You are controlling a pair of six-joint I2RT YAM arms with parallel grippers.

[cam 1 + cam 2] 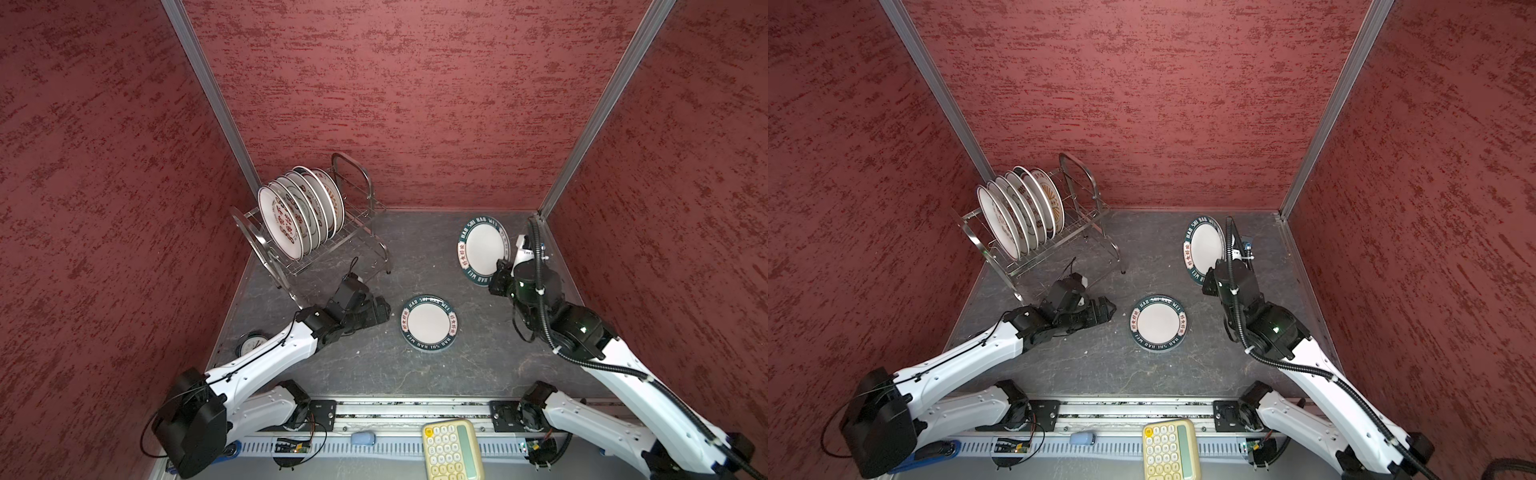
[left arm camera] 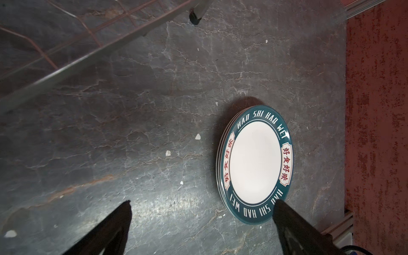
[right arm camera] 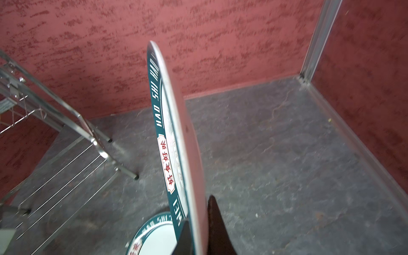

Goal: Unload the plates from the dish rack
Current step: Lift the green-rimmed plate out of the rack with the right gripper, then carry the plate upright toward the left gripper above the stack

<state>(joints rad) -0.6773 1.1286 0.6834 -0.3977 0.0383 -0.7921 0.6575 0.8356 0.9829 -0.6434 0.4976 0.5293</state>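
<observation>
1. As I view it from my remote station, the held plate [image 1: 482, 249] stands nearly on edge over the far right of the desk [image 1: 415, 249]. Its lower rim is pinched in my right end effector [image 3: 199, 209].
2. Stacked plates [image 1: 429, 323], teal-rimmed, lie flat at mid-desk.
3. Racked plates [image 1: 286, 216] stand on edge in the upper tier of the dish rack [image 1: 357, 222], at the far left.
4. My left end effector [image 2: 203, 202] is spread wide and empty, low between rack and stack.
5. An alarm clock [image 1: 251, 344] sits beside my left arm.
</observation>
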